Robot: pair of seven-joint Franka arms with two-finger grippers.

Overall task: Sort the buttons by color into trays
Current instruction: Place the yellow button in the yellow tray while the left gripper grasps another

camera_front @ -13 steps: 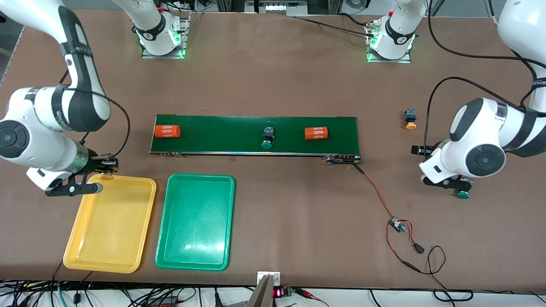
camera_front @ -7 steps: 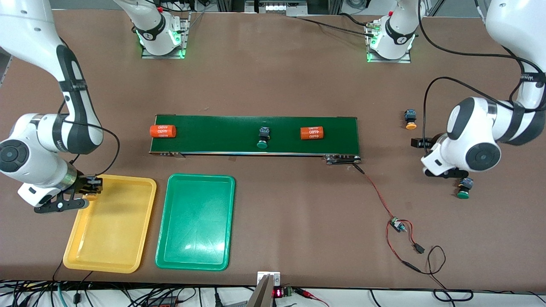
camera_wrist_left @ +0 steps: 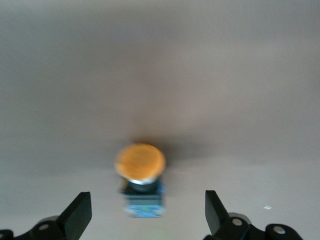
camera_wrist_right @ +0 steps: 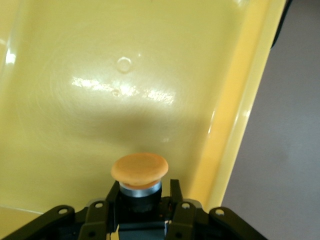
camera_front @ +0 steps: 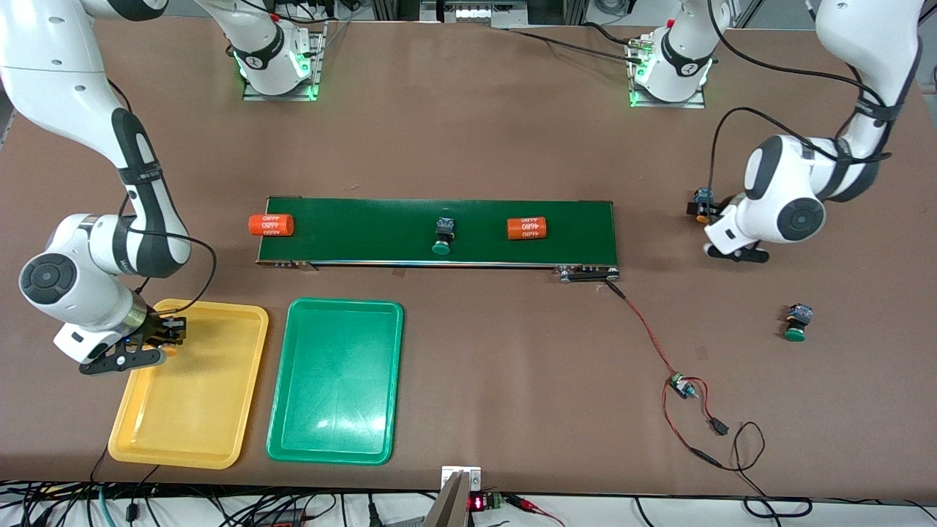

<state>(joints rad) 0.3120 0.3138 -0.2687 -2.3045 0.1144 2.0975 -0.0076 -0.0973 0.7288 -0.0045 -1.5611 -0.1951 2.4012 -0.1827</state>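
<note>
The table (camera_front: 468,146) carries a long dark-green conveyor belt (camera_front: 381,228), the landmark here. Nearer the front camera than the belt, toward the right arm's end, lie the yellow tray (camera_front: 219,424) and beside it the green tray (camera_front: 337,380).

The right gripper (camera_wrist_right: 145,202) hangs over the yellow tray's edge, its fingers (camera_wrist_right: 176,192) clamped on a yellow-orange button (camera_wrist_right: 139,172) whose body they largely hide.

The left gripper (camera_wrist_left: 147,212) hovers off the belt's end at the left arm's side, fingers (camera_wrist_left: 80,215) spread wide around a second yellow-orange button (camera_wrist_left: 140,167), blurred and not gripped.

One orange cylinder (camera_front: 527,228) lies on the belt; another (camera_front: 270,224) overhangs its end.

A green button (camera_front: 442,237) sits on the belt; another green button (camera_front: 796,322) lies on the table, well apart from the belt.
</note>
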